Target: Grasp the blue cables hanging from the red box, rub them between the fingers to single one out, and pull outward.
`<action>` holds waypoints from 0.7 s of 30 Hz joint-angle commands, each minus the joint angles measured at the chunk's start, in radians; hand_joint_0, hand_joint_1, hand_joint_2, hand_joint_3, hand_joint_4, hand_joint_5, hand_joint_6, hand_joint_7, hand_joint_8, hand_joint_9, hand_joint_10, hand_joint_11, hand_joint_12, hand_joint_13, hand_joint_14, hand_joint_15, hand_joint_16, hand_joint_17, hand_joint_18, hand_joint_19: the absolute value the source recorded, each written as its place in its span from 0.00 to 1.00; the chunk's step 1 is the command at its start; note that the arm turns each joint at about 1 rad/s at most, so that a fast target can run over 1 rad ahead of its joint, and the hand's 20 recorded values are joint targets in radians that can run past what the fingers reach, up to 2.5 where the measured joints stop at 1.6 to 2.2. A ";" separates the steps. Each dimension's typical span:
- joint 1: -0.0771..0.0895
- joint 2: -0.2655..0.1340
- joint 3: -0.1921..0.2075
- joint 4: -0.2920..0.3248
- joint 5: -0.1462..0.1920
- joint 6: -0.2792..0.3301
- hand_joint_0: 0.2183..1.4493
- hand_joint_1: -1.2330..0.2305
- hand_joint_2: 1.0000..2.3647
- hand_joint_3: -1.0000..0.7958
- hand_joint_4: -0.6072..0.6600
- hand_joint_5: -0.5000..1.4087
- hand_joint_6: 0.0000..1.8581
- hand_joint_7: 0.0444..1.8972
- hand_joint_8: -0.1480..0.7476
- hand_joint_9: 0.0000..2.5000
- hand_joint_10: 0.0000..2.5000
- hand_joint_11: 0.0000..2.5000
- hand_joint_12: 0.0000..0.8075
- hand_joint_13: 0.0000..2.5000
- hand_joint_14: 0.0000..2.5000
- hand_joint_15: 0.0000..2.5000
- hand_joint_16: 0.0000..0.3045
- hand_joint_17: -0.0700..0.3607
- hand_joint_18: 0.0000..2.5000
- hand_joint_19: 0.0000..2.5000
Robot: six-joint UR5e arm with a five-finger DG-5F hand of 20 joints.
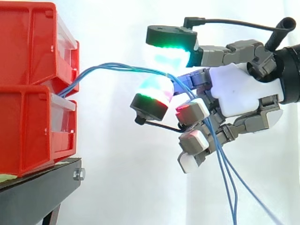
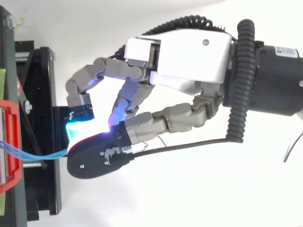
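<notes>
Hand (image 1: 243, 93) comes in from the right in the side view, wrist about level, fingers pointing toward the red bins (image 1: 28, 131), held in the air apart from their fronts. Two bins are stacked on a black stand (image 1: 37, 192), with a white curtain (image 1: 117, 178) behind. Blue cables (image 1: 122, 66) come out at the front where the two bins meet, rise in a shallow arch toward the hand and pass between two opposed pads: an upper one glowing green (image 1: 171, 49), and a lower one glowing green and red just beneath it. Those two are closed narrow on the bundle, pinching it, with hardly any gap besides the cables. Past the pinch the cables run down past the other fingers and hang loose below the hand, spreading into separate strands near the bottom edge. The other fingers are curled down and inward, their pads stacked one under another, whitish with a touch of red. I can't tell if they touch the cables. In the top view the hand (image 2: 189, 56) reaches left. One finger arches over with a cyan-lit pad, a dark-backed pad sits close beside it, and the cables (image 2: 33, 153) run from the bin straight to that spot.
</notes>
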 commanded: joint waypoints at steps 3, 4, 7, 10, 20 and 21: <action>0.003 0.000 -0.001 0.000 0.001 0.000 0.29 0.49 0.01 0.38 0.41 0.23 0.40 0.65 0.37 0.51 0.01 0.32 0.41 0.39 0.01 0.33 0.16 0.41 0.25 0.29; 0.003 0.000 -0.001 0.000 0.001 0.000 0.28 0.48 0.01 0.37 0.40 0.23 0.40 0.65 0.38 0.51 0.01 0.32 0.41 0.39 0.01 0.33 0.16 0.41 0.25 0.28; 0.003 0.000 -0.001 0.000 -0.001 0.000 0.25 0.46 0.00 0.33 0.41 0.23 0.40 0.65 0.39 0.51 0.01 0.32 0.42 0.39 0.01 0.33 0.16 0.42 0.25 0.28; 0.003 0.000 -0.001 0.000 -0.001 0.000 0.22 0.45 0.00 0.28 0.42 0.23 0.39 0.66 0.40 0.51 0.01 0.31 0.44 0.39 0.01 0.33 0.17 0.43 0.26 0.28; 0.003 0.000 0.000 0.000 -0.001 0.000 0.15 0.38 0.00 0.28 0.47 0.23 0.40 0.63 0.45 0.50 0.01 0.31 0.50 0.40 0.01 0.31 0.20 0.48 0.28 0.26; 0.005 0.000 -0.001 0.000 -0.001 0.000 0.15 0.37 0.00 0.28 0.47 0.23 0.40 0.63 0.45 0.50 0.01 0.31 0.50 0.40 0.01 0.31 0.20 0.47 0.28 0.26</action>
